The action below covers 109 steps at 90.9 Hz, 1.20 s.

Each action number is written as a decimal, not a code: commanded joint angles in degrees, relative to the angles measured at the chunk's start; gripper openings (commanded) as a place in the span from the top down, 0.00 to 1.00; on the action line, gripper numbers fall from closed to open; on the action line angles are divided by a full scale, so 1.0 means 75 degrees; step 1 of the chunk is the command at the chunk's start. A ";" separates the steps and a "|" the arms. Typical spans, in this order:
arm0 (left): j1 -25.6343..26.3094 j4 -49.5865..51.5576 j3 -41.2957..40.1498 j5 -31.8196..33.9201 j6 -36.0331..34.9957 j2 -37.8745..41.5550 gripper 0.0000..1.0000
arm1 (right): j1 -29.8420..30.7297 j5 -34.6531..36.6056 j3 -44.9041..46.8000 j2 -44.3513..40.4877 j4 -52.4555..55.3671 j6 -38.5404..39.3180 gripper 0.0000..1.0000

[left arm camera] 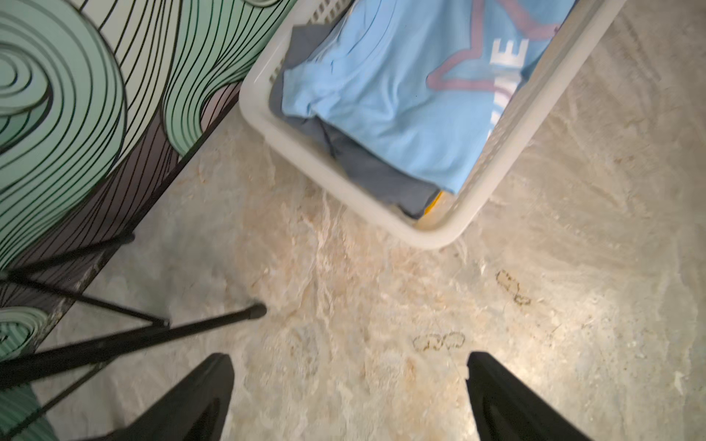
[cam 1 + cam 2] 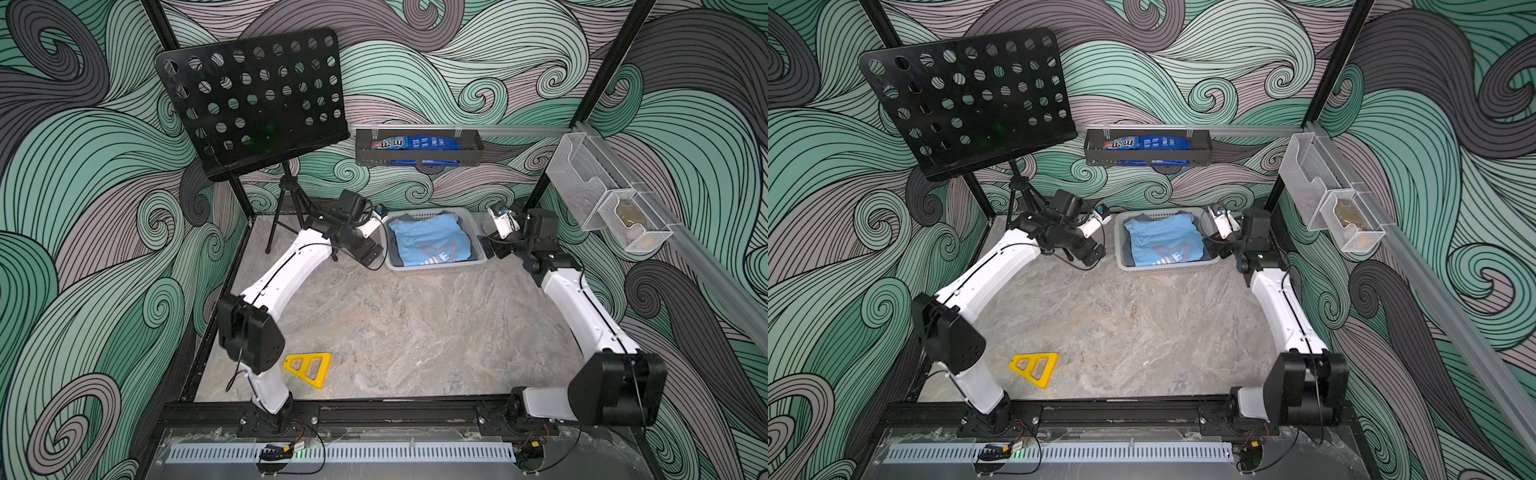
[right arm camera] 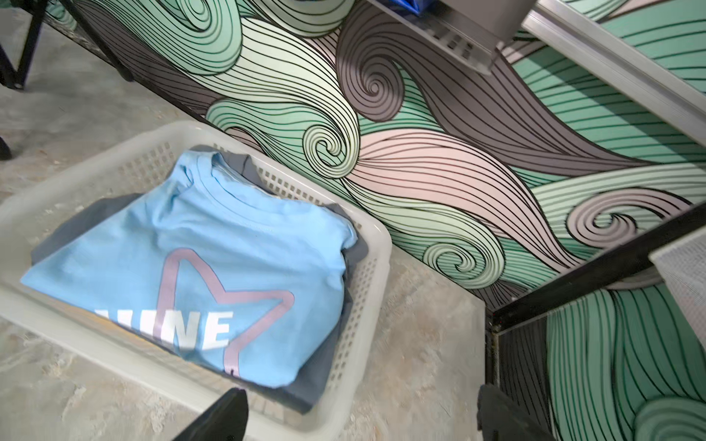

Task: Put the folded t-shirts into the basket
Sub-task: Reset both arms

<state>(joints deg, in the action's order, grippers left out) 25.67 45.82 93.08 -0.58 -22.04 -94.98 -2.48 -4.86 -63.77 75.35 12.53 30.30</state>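
Top shirt in the white mesh-sided basket [image 2: 436,266] is a light blue tee [image 2: 430,243] with white block letters and a dusty mauve star outline, over a slate grey tee [image 1: 382,172]. There's also a thin yellow sliver [image 1: 435,202] at one corner, probably mustard cloth but too little shows to be sure. The surface [image 2: 415,332] is marbled grey and beige, the walls [image 2: 83,187] are teal, mint, grey and pale pink swirls in black lines, plus a black music stand [image 2: 253,99] with round holes and a bright yellow triangle piece [image 2: 309,368].
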 commanded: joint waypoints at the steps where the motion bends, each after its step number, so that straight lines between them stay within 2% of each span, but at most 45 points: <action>1: -0.0327 -0.1241 -0.1548 0.0678 -0.0210 0.1386 0.01 | -0.0256 0.0273 0.0891 -0.0907 -0.1116 -0.0053 0.01; 19: -0.1091 -0.3768 -0.5255 0.1474 0.0024 0.4178 0.01 | -0.0796 -0.0109 0.2358 -0.2197 -0.1957 -0.0777 0.01; 27: -0.1447 -0.5122 -0.6734 0.1754 0.0375 0.5214 0.01 | -0.0895 0.0252 0.2892 -0.2492 -0.2406 -0.1398 0.01; 35: -0.1779 -0.6298 -0.8016 0.1996 0.0803 0.5843 0.01 | -0.0963 0.0274 0.3463 -0.2673 -0.2936 -0.1668 0.01; 43: -0.2006 -0.7062 -0.8885 0.2206 0.1188 0.6030 0.01 | -0.0996 0.0126 0.3975 -0.2658 -0.3519 -0.2088 0.01; 55: -0.2251 -0.7847 -0.9440 0.1987 0.1399 0.5555 0.01 | -0.1004 -0.0779 0.4873 -0.2490 -0.4569 -0.2899 0.01; 61: -0.2344 -0.8249 -0.9597 0.1923 0.1488 0.5061 0.01 | -0.0987 -0.1628 0.5369 -0.2427 -0.5205 -0.2778 0.01; 69: -0.2464 -0.9044 -0.9659 0.1881 0.1804 0.4332 0.01 | -0.0917 -0.1777 0.5955 -0.2312 -0.6215 -0.3079 0.01; 86: -0.2598 -0.9999 -0.9170 0.1860 0.2134 0.2779 0.01 | -0.0287 -0.1366 0.6537 -0.1547 -0.7812 -0.3148 0.01; 96: -0.2653 -1.0329 -0.8947 0.1834 0.2375 0.2315 0.01 | 0.0441 -0.0536 0.6683 -0.0832 -0.8492 -0.3209 0.01; 103: -0.2661 -1.0830 -0.9051 0.1645 0.2461 0.2028 0.01 | 0.0528 -0.0518 0.6765 -0.0347 -0.9133 -0.3578 0.01; 109: -0.2672 -1.1796 -0.9268 0.1482 0.2289 0.1393 0.01 | 0.0526 -0.0468 0.6796 0.0095 -0.9690 -0.3914 0.01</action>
<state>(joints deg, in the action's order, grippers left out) 6.13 -31.73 23.86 12.91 -5.74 -79.48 1.21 -11.22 -13.63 71.96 -48.73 5.61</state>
